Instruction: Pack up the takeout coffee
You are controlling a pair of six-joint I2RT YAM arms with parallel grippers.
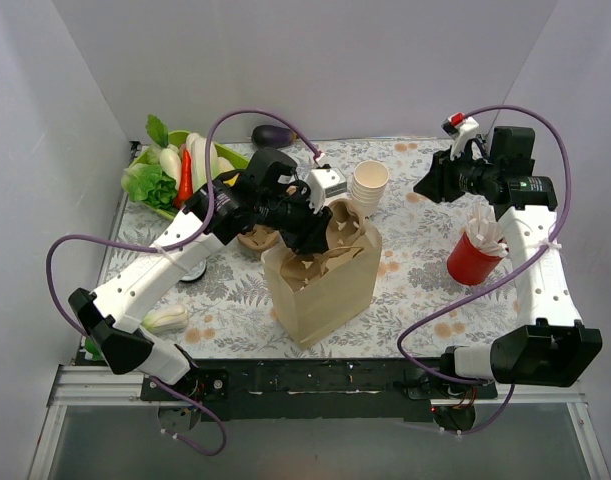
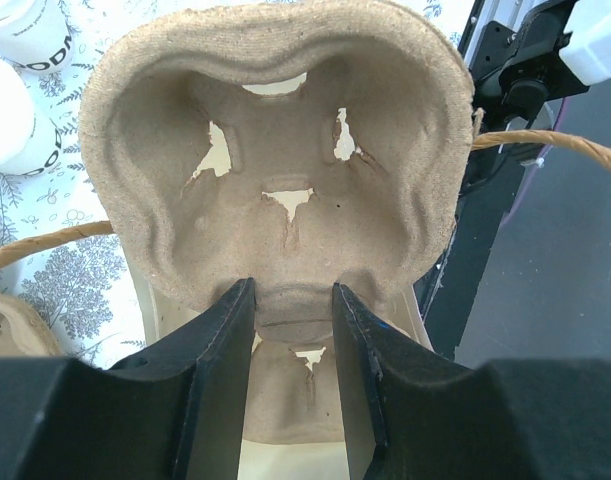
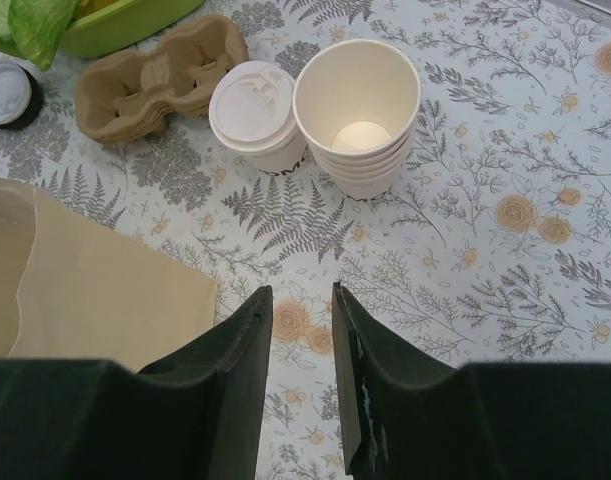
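The takeout coffee [image 3: 253, 108], a cream cup with a white lid and dark print, stands on the flowered tablecloth next to the stack of lidless cups [image 3: 357, 115]. My left gripper [image 2: 293, 290] is shut on the rim of a brown pulp cup carrier [image 2: 275, 150] and holds it at the mouth of the brown paper bag [image 1: 320, 290]. The carrier shows in the top view [image 1: 340, 228] over the bag. My right gripper [image 3: 301, 295] is open and empty, hovering above the cloth, short of the lidded cup, with the bag [image 3: 105, 300] to its left.
A red cup of white straws [image 1: 475, 258] stands by the right arm. A green tray of vegetables [image 1: 180, 170] and an eggplant [image 1: 273, 133] sit at the back left. Spare pulp carriers [image 3: 155, 85] lie behind the bag. A pale vegetable [image 1: 167, 318] lies front left.
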